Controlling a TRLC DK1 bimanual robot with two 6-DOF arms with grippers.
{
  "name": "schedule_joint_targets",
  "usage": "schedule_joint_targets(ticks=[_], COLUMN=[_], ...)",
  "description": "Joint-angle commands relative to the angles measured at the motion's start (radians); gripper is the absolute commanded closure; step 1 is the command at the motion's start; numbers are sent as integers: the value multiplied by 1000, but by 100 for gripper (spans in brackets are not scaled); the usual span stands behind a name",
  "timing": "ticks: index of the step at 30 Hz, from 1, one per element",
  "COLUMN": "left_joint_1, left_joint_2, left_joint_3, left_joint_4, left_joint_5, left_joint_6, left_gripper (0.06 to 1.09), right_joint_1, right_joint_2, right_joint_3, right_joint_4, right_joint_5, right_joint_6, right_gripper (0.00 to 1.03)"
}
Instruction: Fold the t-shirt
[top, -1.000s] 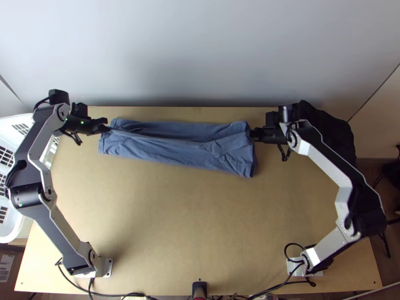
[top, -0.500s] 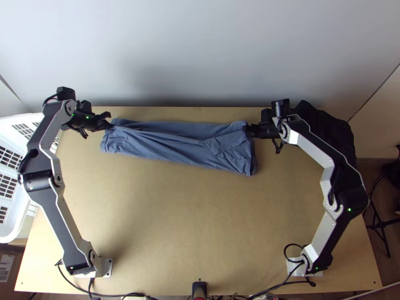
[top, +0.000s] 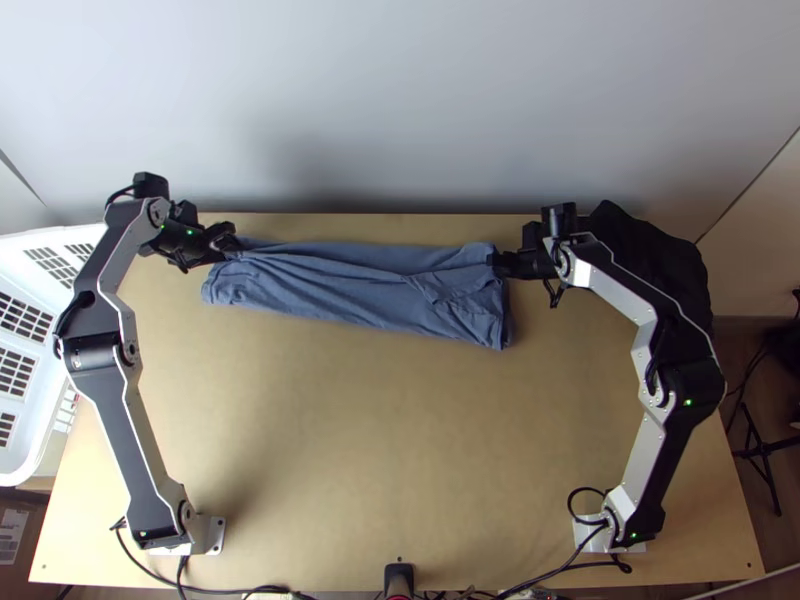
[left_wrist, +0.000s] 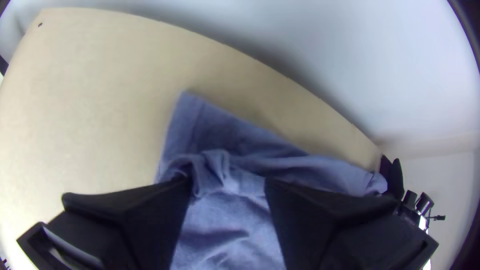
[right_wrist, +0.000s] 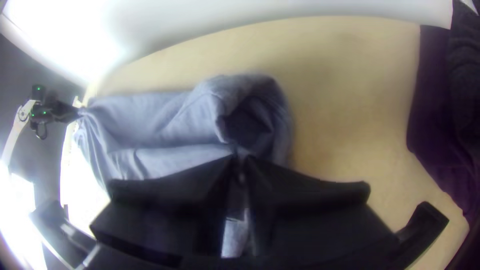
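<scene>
The blue t-shirt (top: 360, 290) lies across the far part of the wooden table (top: 350, 430), folded into a long narrow strip with creases running lengthwise. At the strip's left end the left gripper (left_wrist: 227, 185) has its fingers spread, with a bunched ridge of fabric rising between them; the right gripper (right_wrist: 241, 156) has its fingers pressed together on a pinch of fabric at the right end. The step in hand seems to be laying the folded layer down and squaring its ends. To do it well, the left gripper should lift clear of the ridge before travelling, so that neither finger drags the layer, while the right gripper keeps that end anchored. The right pinch can then open low and back out gently. The ridge would want flattening, since pulling on one layer alone could skew the strip. Compared with a second ago, the left gripper has moved inward from the tip of the drawn-out cloth to over the strip, and the right gripper has shifted slightly toward the middle; the strip's outline is nearly the same.
</scene>
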Motion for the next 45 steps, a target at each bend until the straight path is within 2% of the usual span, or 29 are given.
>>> schedule_joint_targets(ticks=[1, 10, 15, 20, 21, 24, 27, 45], left_joint_1=[6, 113, 170, 193, 194, 213, 206, 122], left_joint_2=[-37, -68, -128, -191, -189, -166, -142, -40], left_joint_3=[22, 39, -1, -188, -200, -206, -198, -189], left_joint_4=[-12, -40, -132, -14, -14, -15, -12, 100], left_joint_5=[4, 3, 6, 18, 41, 194, 260, 254], left_joint_6=[9, 35, 118, 177, 176, 116, 62, 29], left_gripper=[10, 10, 10, 10, 10, 10, 10, 10], right_joint_1=[10, 36, 22, 37, 48, 77, 85, 82], right_joint_2=[-98, -318, -470, -615, -636, -671, -682, -687], right_joint_3=[-92, -199, -213, -190, -187, -176, -160, -71], right_joint_4=[81, 75, 16, -73, -88, -128, -157, -254], right_joint_5=[-2, 0, -2, -3, -2, -2, -2, -2], right_joint_6=[0, -7, 6, 41, 43, 56, 59, 87], right_gripper=[4, 3, 3, 3, 3, 3, 3, 4])
